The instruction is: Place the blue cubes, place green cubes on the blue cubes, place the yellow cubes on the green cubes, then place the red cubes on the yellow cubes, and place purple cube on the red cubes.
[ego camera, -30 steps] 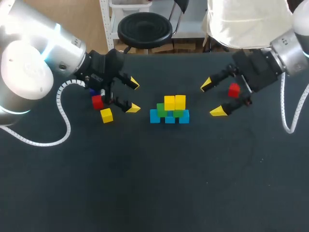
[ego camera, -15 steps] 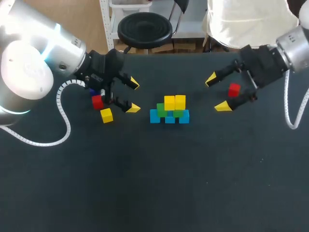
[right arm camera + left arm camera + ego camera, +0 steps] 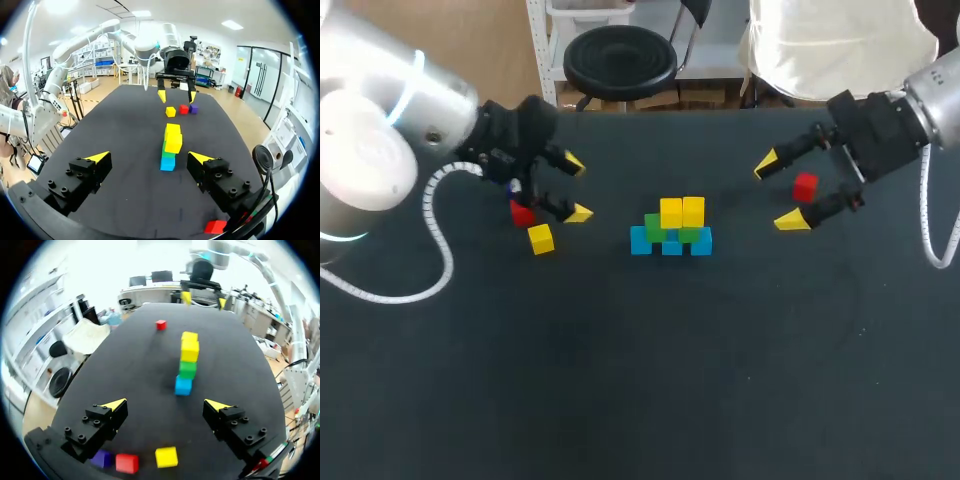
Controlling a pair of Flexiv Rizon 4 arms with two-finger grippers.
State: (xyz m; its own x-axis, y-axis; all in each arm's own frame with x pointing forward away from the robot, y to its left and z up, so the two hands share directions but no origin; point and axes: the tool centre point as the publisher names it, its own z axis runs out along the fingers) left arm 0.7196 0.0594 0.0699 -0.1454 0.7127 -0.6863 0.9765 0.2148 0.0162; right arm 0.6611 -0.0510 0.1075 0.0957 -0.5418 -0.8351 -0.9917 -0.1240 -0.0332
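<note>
Cube stack [image 3: 671,228]; long axis across the table [image 3: 620,380], left to right

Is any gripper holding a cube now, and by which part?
Nothing is held: the left gripper and the right gripper are both open and empty.

Robotics lab, bench test setup. What shows it: my left arm [image 3: 380,150] and right arm [image 3: 932,100], big white-and-black machines, come in over one black-topped table [image 3: 620,380], a coiled white cable [image 3: 440,232] hangs off the wrist, and the workpieces are small coloured cubes [image 3: 670,213], some stacked mid-table, some loose at the sides
</note>
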